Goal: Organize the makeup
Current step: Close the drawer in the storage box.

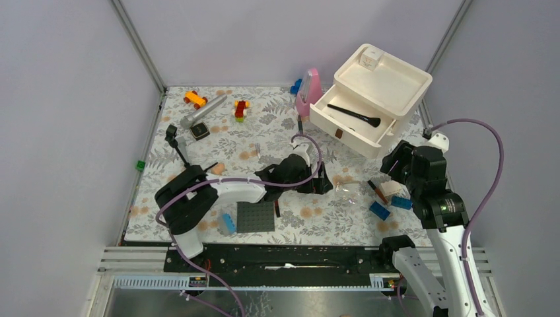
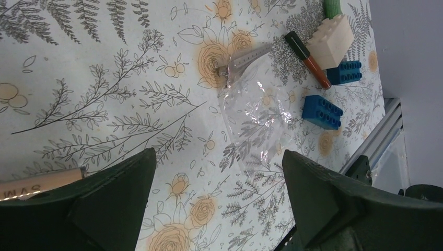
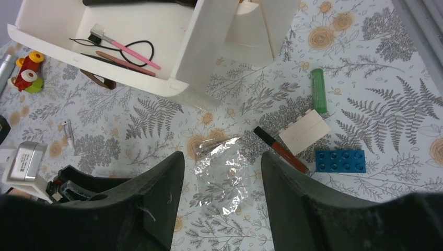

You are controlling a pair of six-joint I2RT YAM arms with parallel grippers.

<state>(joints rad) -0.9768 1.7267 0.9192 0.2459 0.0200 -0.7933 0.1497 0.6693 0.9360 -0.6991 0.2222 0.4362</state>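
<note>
A red-and-black stick (image 1: 378,191) lies on the flowered mat near the right; it also shows in the left wrist view (image 2: 308,57) and the right wrist view (image 3: 279,149). A black brush (image 1: 353,113) lies in the open drawer (image 1: 330,122) of the white organizer. The right wrist view shows a pink brush (image 3: 125,46) and a brown pencil (image 3: 123,63) in the drawer. A pale pink stick (image 2: 42,182) lies beside my left finger. My left gripper (image 1: 323,181) (image 2: 218,157) is open and empty, low over the mat. My right gripper (image 1: 394,163) (image 3: 222,157) is open and empty above a clear wrapper (image 3: 222,178).
A white brick (image 3: 305,132), a blue brick (image 3: 339,160) and a green stick (image 3: 318,90) lie by the red-and-black stick. A grey studded plate (image 1: 255,216), a black mini tripod (image 1: 177,142), toy bricks (image 1: 241,109) and a pink pouch (image 1: 309,92) are on the mat.
</note>
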